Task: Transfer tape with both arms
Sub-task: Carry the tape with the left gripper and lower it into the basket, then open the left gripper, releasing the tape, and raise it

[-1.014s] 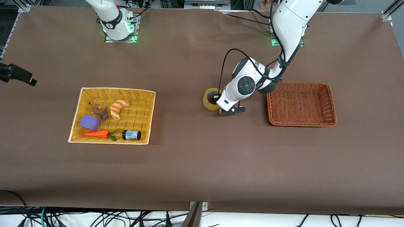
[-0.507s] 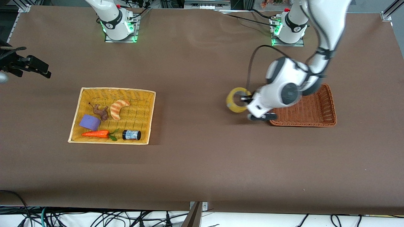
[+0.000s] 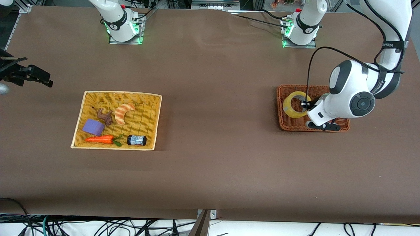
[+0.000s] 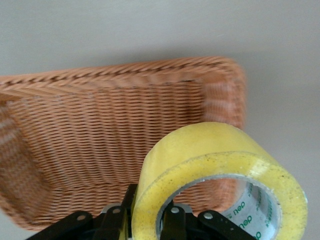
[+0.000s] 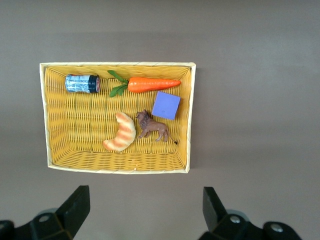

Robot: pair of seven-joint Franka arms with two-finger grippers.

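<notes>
Wicker basket beneath pincer-held tape

A yellow basket holds a croissant, lion, purple block, carrot and cylinder. A brown basket lies toward the left arm's end.

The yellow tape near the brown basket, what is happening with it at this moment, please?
The left gripper holds the tape by the wall of the ring, one finger inside the core, and has it in the air over the brown basket, not yet set down. The right gripper is open and waits high over the yellow basket, which holds a croissant, a carrot and other small things.
</notes>
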